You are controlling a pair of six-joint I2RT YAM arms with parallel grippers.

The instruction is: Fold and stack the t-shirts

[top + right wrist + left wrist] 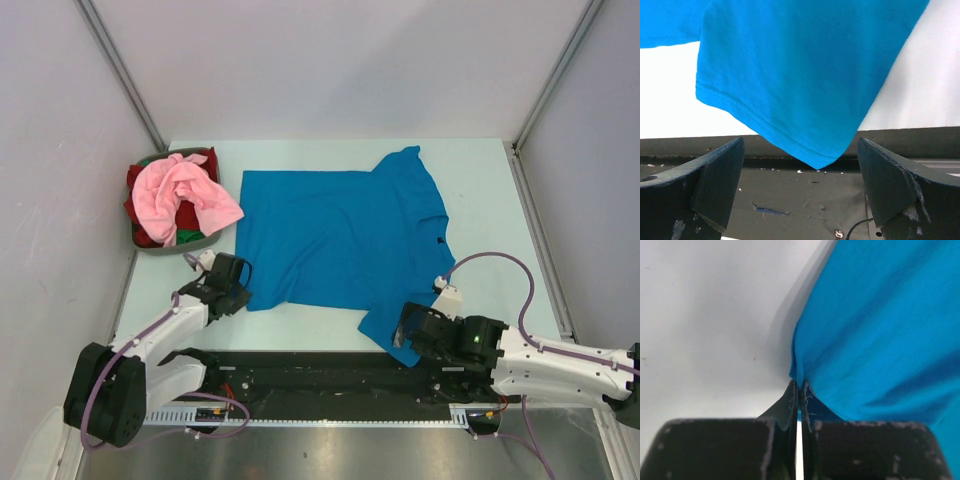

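barely begun — the blue shirt [340, 240] lies flat and unfolded mid-table, left gripper [799, 390] clenched on its near corner, right gripper [800, 150] spread wide either side of a sleeve tip — the pink shirt [185, 195] and red shirt [145, 235] sit heaped in the basket [165, 250].

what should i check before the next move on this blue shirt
1. Left hand gripping the blue shirt: ok, shut on its near corner.
2. How much cloth that grip holds: only a thin edge, between the fingertips.
3. Right hand gripping the sleeve: not ok, it is open, with the sleeve tip in the gap.
4. Shirt spread flat: ok across the body.
5. Other shirts out of the way: ok, the pink shirt is piled in the basket, apart from the blue one.
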